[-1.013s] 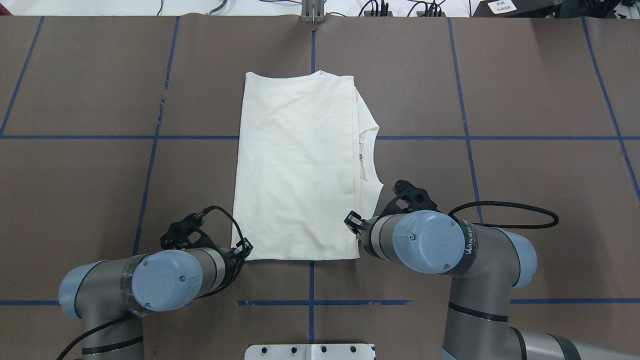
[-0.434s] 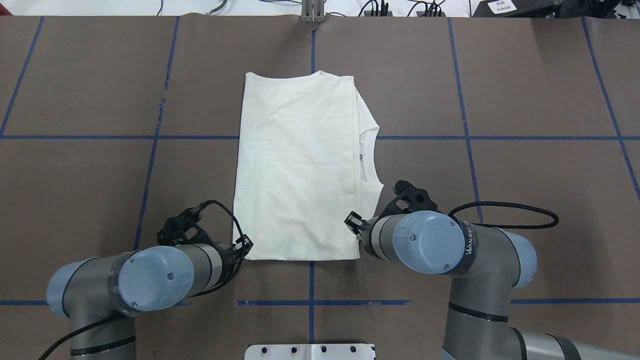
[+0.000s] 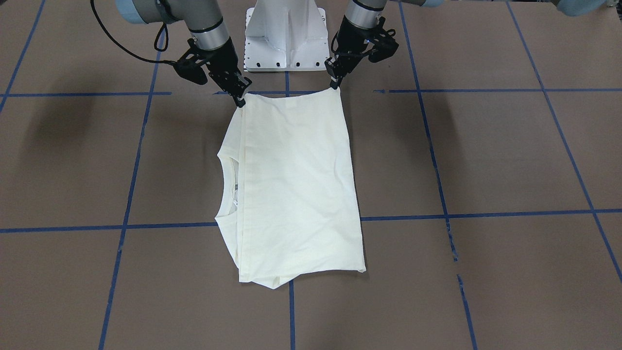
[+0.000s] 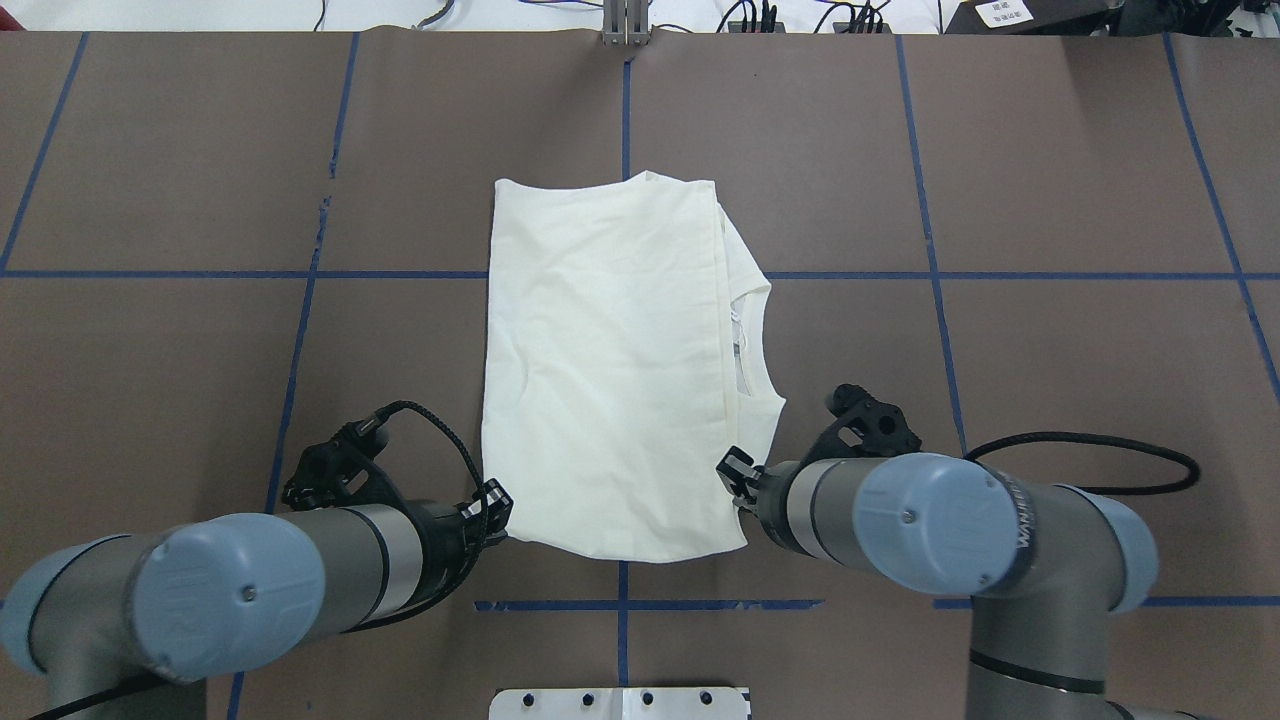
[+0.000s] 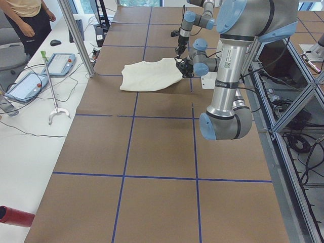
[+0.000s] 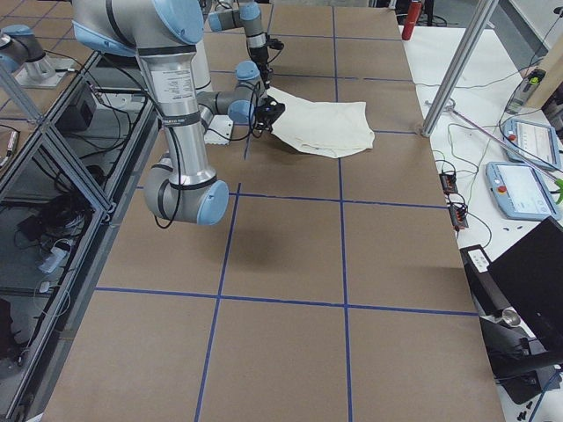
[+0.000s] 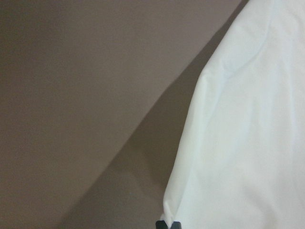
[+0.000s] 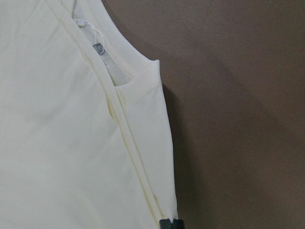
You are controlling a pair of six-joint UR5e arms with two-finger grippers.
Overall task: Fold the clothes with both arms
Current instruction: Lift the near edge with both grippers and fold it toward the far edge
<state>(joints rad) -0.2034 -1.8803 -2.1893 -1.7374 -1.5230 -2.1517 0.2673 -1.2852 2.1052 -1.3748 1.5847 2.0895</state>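
Note:
The cream shirt [image 4: 610,370] lies folded to a tall rectangle at the table's middle, plain side up, with its neckline [image 4: 745,340] showing on the right. My left gripper [image 4: 495,508] is shut on the near left corner. My right gripper [image 4: 735,472] is shut on the near right corner. Both hold the near edge a little above the table, seen in the front view with the shirt [image 3: 296,184], left gripper [image 3: 334,83] and right gripper [image 3: 240,100]. The wrist views show cloth [image 7: 248,143] [image 8: 57,143] pinched at the fingertips. The cat print is hidden.
The white pedestal base [image 4: 620,703] stands just behind the shirt's near edge. Blue tape lines [image 4: 300,330] cross the brown table. Off the far edge stand a metal post [image 5: 76,38], teach pendants [image 5: 63,63] and a person [image 5: 25,15].
Both arms have drawn back toward the base and risen. The shirt's near edge has lifted and sags between the grippers, and the whole shirt has slid slightly toward the robot.

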